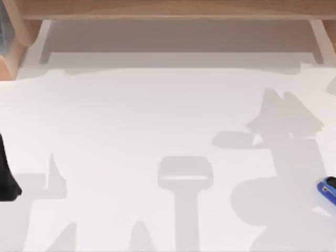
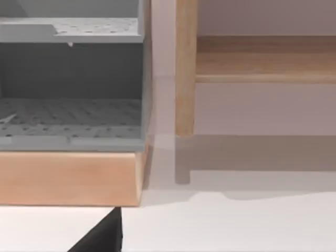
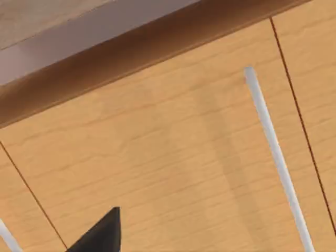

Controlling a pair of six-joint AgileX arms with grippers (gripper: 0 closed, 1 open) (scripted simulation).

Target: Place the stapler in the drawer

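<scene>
1 stapler (image 1: 327, 189), blue, at the table's (image 1: 157, 121) far right edge, long axis slanting down-right, on the right arm's side, whose camera faces a wooden drawer front (image 3: 173, 157) with handle (image 3: 275, 157); jaw state: cannot tell.

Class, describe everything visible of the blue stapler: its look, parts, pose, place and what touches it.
The stapler is small and bright blue with a black part on top, plastic-looking. It lies flat and slanted on the white table at the top view's right edge, partly cut off by the frame. Grey shadows surround it. Nothing but the tabletop touches it.
</scene>
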